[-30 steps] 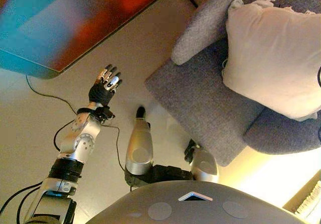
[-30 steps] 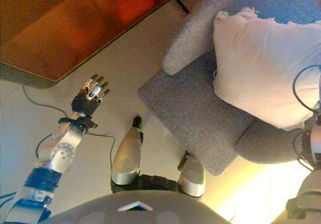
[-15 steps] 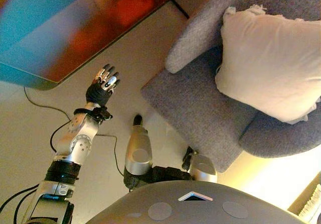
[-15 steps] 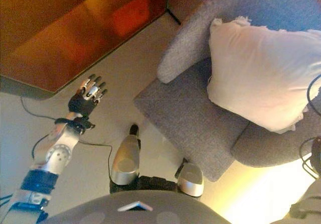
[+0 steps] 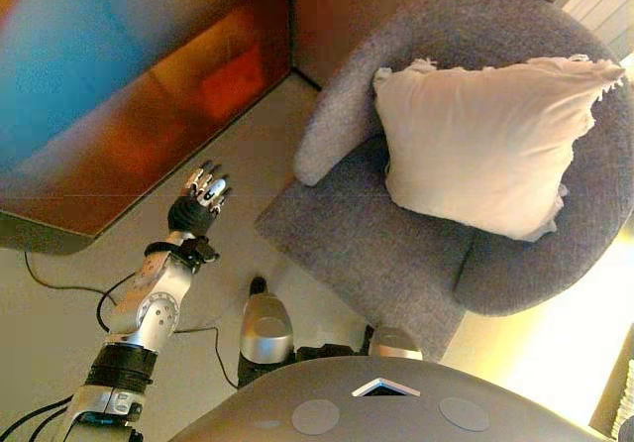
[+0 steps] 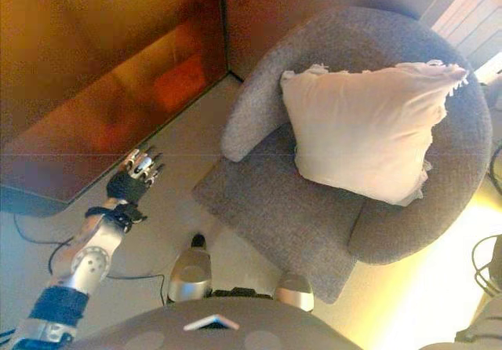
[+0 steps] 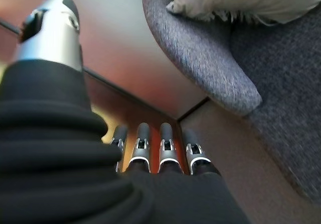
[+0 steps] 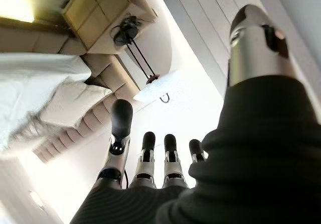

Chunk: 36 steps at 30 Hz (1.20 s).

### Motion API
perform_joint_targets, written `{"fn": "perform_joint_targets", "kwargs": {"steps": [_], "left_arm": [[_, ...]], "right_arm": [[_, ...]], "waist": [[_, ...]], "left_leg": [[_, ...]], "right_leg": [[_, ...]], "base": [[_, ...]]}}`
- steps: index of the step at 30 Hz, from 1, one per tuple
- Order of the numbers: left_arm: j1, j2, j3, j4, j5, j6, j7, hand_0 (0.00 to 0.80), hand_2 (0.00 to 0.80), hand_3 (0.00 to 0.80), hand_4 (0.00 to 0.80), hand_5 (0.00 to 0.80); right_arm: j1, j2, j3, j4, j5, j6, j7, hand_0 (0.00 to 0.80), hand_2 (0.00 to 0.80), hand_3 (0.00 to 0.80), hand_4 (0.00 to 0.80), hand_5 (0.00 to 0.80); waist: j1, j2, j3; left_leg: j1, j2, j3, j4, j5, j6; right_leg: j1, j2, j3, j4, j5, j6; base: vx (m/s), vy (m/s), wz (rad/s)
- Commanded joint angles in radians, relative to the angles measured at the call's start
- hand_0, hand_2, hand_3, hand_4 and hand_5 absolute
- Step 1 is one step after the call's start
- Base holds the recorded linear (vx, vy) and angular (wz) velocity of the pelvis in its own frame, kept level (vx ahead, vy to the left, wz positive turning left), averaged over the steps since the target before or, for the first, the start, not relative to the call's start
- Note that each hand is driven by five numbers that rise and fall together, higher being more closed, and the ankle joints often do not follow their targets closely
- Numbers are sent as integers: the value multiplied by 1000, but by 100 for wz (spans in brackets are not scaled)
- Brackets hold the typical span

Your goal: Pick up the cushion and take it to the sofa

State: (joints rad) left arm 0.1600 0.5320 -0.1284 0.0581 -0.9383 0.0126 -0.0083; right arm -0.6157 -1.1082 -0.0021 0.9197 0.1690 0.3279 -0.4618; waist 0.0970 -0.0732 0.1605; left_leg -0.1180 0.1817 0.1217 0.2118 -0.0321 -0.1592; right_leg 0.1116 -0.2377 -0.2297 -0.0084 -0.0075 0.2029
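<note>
The cushion [image 5: 480,145] is cream with frayed edges and leans upright against the back of a round grey armchair [image 5: 367,244]. It also shows in the left wrist view [image 7: 246,0]. My left hand [image 5: 195,207] is open and empty, held out over the floor to the left of the armchair, well apart from the cushion. Its fingers [image 7: 168,156] are straight. My right hand [image 8: 150,158] shows only in its own wrist view, open with straight fingers, holding nothing.
A glossy dark cabinet [image 5: 119,95] stands along the left, close beyond my left hand. A white slatted wall [image 5: 604,1] is behind the armchair. The right wrist view shows a beige sofa [image 8: 75,103] with pale cushions and a lamp [image 8: 155,86].
The camera has moved: the armchair and cushion now sit more to the centre and show whole. My left hand stays open and stretched out as before.
</note>
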Motion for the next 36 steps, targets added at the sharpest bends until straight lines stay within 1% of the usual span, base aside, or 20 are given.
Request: {"fn": "perform_joint_targets", "kwargs": {"steps": [1, 5, 10, 13, 14, 17, 20, 22, 25, 27, 31, 33, 35, 36], "left_arm": [[-13, -46, -30, -55, -28, -46, -22, 0, 0, 0, 0, 0], [-3, -67, -24, -55, -15, -47, -38, 0, 0, 0, 0, 0], [7, -89, -12, -50, -8, -55, -54, 0, 0, 0, 0, 0], [11, -108, -1, -46, -3, -67, -57, 0, 0, 0, 0, 0], [11, -117, 7, -45, 3, -69, -58, 0, 0, 0, 0, 0], [11, -136, 19, -43, 14, -74, -58, 0, 0, 0, 0, 0], [12, -157, 36, -30, 28, -84, -66, 0, 0, 0, 0, 0], [11, -166, 41, -24, 31, -87, -72, 0, 0, 0, 0, 0], [18, -186, 49, -24, 49, -93, -77, 0, 0, 0, 0, 0], [19, -196, 56, -19, 61, -99, -80, 0, 0, 0, 0, 0], [15, -214, 58, -2, 95, -139, -62, 0, 0, 0, 0, 0], [6, -223, 54, 14, 120, -155, -36, 0, 0, 0, 0, 0], [-8, -234, 45, 37, 150, -174, -5, 0, 0, 0, 0, 0], [-10, -242, 42, 43, 147, -182, -1, 0, 0, 0, 0, 0]], "right_arm": [[23, -40, 13, -126, 55, -118, 4, 0, 0, 0, 0, 0], [124, 30, -41, -269, 78, -178, 25, 0, 0, 0, 0, 0], [223, 128, -91, -411, 86, -255, -4, 0, 0, 0, 0, 0], [290, 219, -123, -518, 131, -300, -9, 0, 0, 0, 0, 0], [321, 263, -132, -562, 132, -319, -10, 0, 0, 0, 0, 0], [400, 342, -162, -649, 125, -341, -5, 0, 0, 0, 0, 0], [473, 433, -183, -689, 129, -391, -21, 0, 0, 0, 0, 0], [496, 471, -186, -699, 141, -424, -4, 0, 0, 0, 0, 0], [553, 565, -174, -759, 222, -485, 90, 0, 0, 0, 0, 0], [583, 612, -160, -776, 231, -512, 158, 0, 0, 0, 0, 0], [636, 707, -102, -808, 405, -531, 319, 0, 0, 0, 0, 0], [653, 750, -71, -806, 428, -546, 357, 0, 0, 0, 0, 0], [681, 813, -27, -804, 559, -535, 396, 0, 0, 0, 0, 0], [694, 842, -12, -798, 586, -535, 422, 0, 0, 0, 0, 0]], "waist": [[17, 15, -64], [-4, 15, -71], [-25, 18, -78], [-41, 21, -79], [-49, 24, -78], [-65, 25, -81], [-84, 27, -85], [-91, 28, -88], [-112, 32, -88], [-122, 32, -90], [-146, 34, -89], [-154, 35, -88], [-166, 39, -86], [-171, 41, -86]], "left_leg": [[71, 75, 6, -95, 56, -25], [90, 69, 18, -102, 46, -16], [108, 60, 29, -111, 35, -8], [116, 58, 37, -112, 27, -4], [121, 56, 40, -113, 24, -2], [135, 52, 49, -122, 21, 4], [152, 46, 62, -130, 15, 12], [157, 43, 67, -131, 11, 14], [165, 37, 74, -134, 6, 18], [171, 33, 81, -138, 6, 21], [187, 24, 102, -160, 9, 27], [190, 20, 109, -171, 13, 28], [194, 14, 116, -190, 22, 31], [194, 11, 118, -197, 25, 32]], "right_leg": [[-50, -14, -10, 15, 48, 13], [-53, -12, -2, 17, 49, 9], [-59, -8, 8, 19, 51, 7], [-65, -5, 16, 23, 50, 5], [-66, -4, 20, 24, 49, 4], [-70, -1, 29, 27, 49, 4], [-73, 2, 39, 28, 52, 4], [-74, 3, 44, 27, 53, 4], [-81, 6, 55, 27, 57, 4], [-84, 7, 61, 26, 60, 5], [-91, 14, 67, 13, 71, 6], [-96, 17, 68, 7, 77, 6], [-105, 23, 68, 5, 80, 5], [-107, 26, 69, 5, 80, 4]], "base": [[39, 27, -11], [24, 15, -5], [4, 9, -2], [-14, 33, -8], [-18, 30, -11], [-22, 34, -8], [-13, 17, -3], [-18, 21, -19], [-49, 26, -10], [-61, 21, -10], [-77, 18, -14], [-94, 20, -5], [-109, 33, -7], [-112, 52, -11]]}}
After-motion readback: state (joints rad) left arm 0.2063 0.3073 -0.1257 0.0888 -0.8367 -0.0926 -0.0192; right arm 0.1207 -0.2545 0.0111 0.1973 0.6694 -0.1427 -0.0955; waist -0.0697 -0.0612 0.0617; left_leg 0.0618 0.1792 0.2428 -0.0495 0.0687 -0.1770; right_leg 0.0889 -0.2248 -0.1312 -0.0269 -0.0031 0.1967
